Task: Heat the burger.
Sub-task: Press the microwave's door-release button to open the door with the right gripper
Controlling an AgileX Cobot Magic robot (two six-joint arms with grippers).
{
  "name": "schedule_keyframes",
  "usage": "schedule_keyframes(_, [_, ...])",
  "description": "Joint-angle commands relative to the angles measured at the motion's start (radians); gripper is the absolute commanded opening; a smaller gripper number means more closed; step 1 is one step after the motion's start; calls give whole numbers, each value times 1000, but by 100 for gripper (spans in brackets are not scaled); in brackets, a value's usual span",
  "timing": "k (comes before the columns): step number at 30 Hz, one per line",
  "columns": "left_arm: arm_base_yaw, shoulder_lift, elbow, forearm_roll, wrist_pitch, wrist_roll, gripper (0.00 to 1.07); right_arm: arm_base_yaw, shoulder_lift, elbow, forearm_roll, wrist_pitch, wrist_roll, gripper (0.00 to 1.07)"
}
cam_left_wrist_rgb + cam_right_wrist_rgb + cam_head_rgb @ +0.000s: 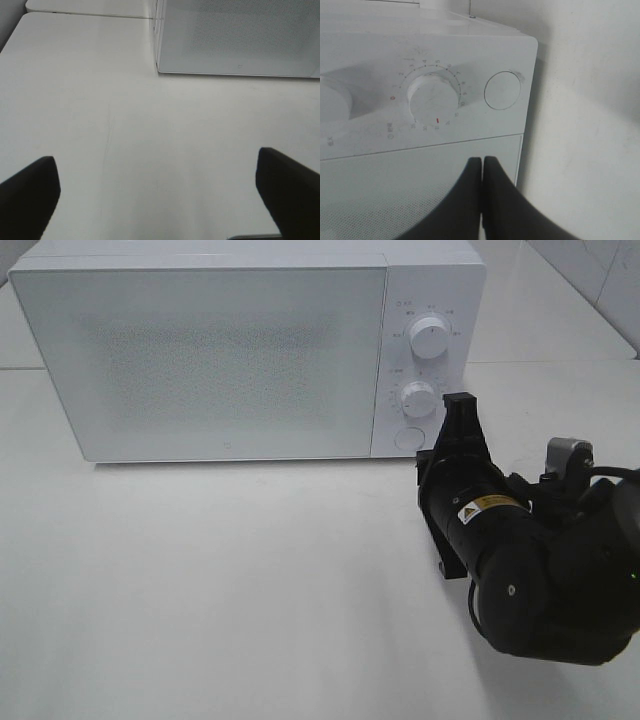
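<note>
Right claw (482,161) clenched, fingers together, by the microwave (230,350) door edge (door shut); left claw (156,162) released over table (75,75).

Microwave (230,350): one was in view
Dials: two were on its panel, the upper dial (429,337) and the lower dial (418,400)
Round button (408,438): one
Grippers: two were seen, the left gripper (155,160) and the right gripper (482,161)

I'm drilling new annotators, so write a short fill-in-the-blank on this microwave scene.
The door of the white box-shaped microwave is ____. The black right gripper is ____. The black left gripper is ____. The control panel carries ____ round white knobs.
Missing: closed; shut; open; two.
</note>
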Motion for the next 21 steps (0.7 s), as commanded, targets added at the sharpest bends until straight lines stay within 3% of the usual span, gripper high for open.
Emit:
schedule_keyframes(1, [1,-5,6,-8,-9,2,100,-23,14,-26,-35,7,7,0])
schedule_keyframes(21, [1,-5,6,-8,-9,2,100,-182,148,-194,-147,140,34,0])
